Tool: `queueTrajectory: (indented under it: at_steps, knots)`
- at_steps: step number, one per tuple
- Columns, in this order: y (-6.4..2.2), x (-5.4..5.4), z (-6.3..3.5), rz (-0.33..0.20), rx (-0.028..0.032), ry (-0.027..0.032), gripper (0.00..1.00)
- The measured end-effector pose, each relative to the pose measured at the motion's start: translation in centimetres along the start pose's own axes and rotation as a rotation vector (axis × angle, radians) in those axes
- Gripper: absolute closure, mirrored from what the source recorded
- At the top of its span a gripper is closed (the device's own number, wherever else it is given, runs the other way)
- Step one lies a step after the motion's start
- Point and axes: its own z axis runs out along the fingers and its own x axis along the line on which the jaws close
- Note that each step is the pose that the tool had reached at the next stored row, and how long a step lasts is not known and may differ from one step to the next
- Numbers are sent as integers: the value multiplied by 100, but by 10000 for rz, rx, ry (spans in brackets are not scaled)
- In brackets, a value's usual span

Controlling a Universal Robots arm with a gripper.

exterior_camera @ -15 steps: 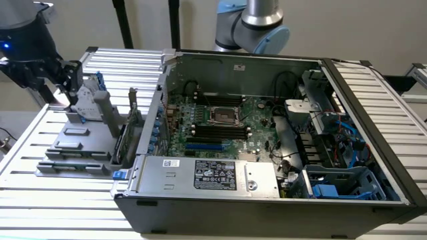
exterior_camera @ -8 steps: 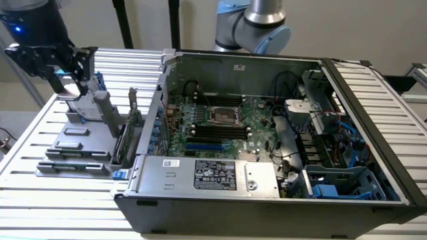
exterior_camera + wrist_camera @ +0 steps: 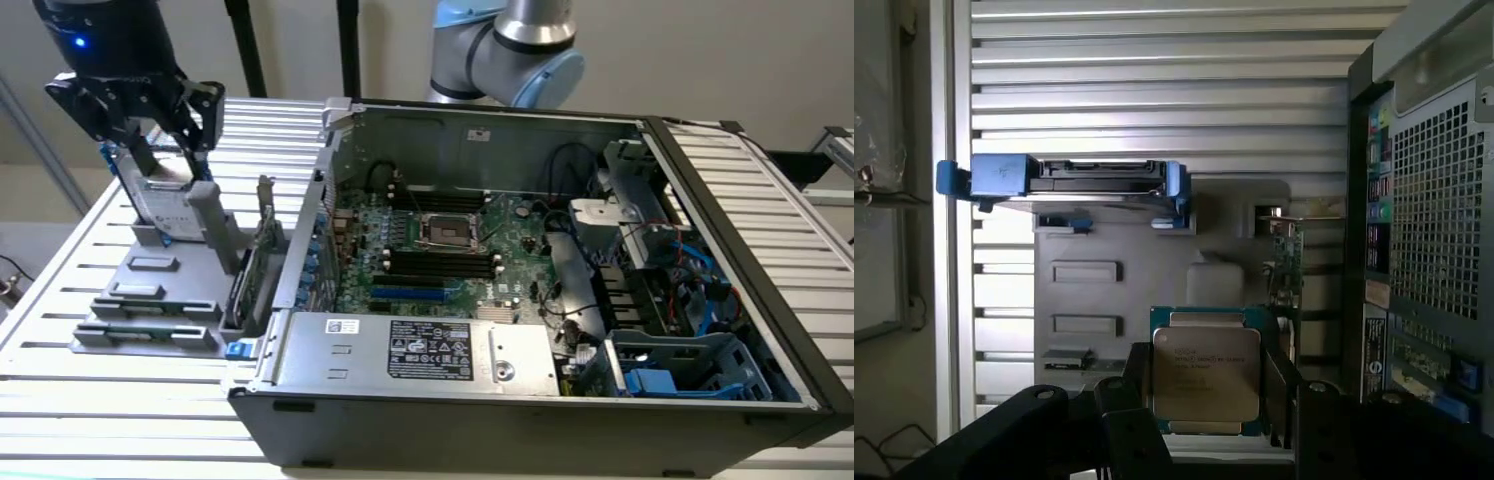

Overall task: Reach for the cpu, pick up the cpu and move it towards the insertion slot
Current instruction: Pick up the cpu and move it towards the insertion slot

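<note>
Right under our wrist, we are gripping the cpu (image 3: 1206, 373) between our narrowed fingers (image 3: 1282, 385). Our gripper (image 3: 160, 165) is hanging over the grey rack (image 3: 147, 300) at the exterior view's left, beside the hard drive (image 3: 1069, 180). We are sitting well apart from the slot (image 3: 447, 232) inside the open case (image 3: 534, 400), which is resting on the slatted table (image 3: 120, 440).
</note>
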Motion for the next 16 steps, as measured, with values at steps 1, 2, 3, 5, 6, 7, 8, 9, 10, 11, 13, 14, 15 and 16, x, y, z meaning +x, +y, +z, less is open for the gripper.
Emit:
queueTrajectory:
  at_steps: [1, 2, 3, 5, 6, 7, 8, 9, 10, 11, 13, 14, 15, 16]
  knots:
    - [2, -48, -19, 0, -18, 4, 46]
    - [3, -93, -36, -2, -35, 7, 46]
    - [5, -138, -53, -3, -51, 11, 46]
    - [8, -226, -87, -1, -84, 18, 46]
    - [10, -271, -103, -2, -102, 20, 46]
    - [11, -317, -120, -3, -117, 24, 46]
    - [13, -361, -136, -4, -133, 28, 46]
    - [15, -405, -150, -3, -148, 32, 46]
    - [16, -450, -165, -3, -162, 35, 46]
    - [17, -497, -179, -3, -179, 38, 46]
    - [20, -588, -202, -5, -208, 43, 46]
    - [21, -632, -213, -5, -222, 47, 46]
    - [22, -677, -222, -4, -237, 47, 46]
    - [23, -722, -229, -5, -250, 50, 46]
